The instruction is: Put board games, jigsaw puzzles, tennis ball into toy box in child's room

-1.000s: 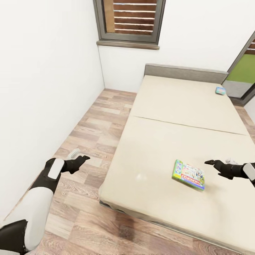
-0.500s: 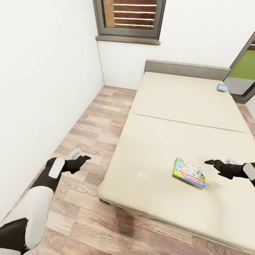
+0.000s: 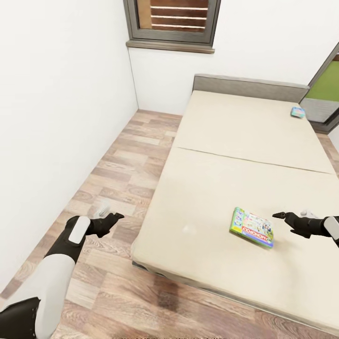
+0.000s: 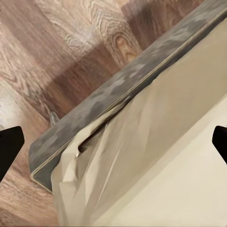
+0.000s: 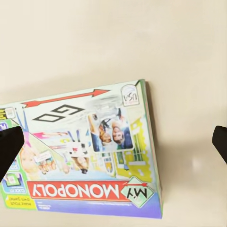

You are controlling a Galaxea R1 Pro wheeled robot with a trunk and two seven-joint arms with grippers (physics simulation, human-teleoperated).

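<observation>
The right pincer [image 3: 282, 216] is held above the bed [image 3: 221, 141], its two dark fingers spread apart with nothing between them — in the right wrist view the fingertips [image 5: 10, 146] are seen at opposite edges of the picture, well apart. Just beside it, toward the robot's left, a board game [image 3: 252, 227] lies flat on the cream mattress near the bed's near end; its lid is printed with "MY MONOPOLY" and bordered in green. The pincer and the box are not in contact.

A second board game [image 3: 297, 112], small and bluish in the head view, is seen far off near the grey headboard [image 3: 249, 87], at the bed's right edge.

The left pincer [image 3: 113, 217] is held over the wooden floor [image 3: 117, 179], beside the bed's near left corner. Its fingers are likewise parted and empty — in the left wrist view the grey bed frame [image 4: 118, 99] and the rumpled sheet corner [image 4: 109, 161] are seen between the tips.

A white wall [image 3: 56, 117] runs along the left, and a slatted window [image 3: 172, 21] is set above the headboard end.
</observation>
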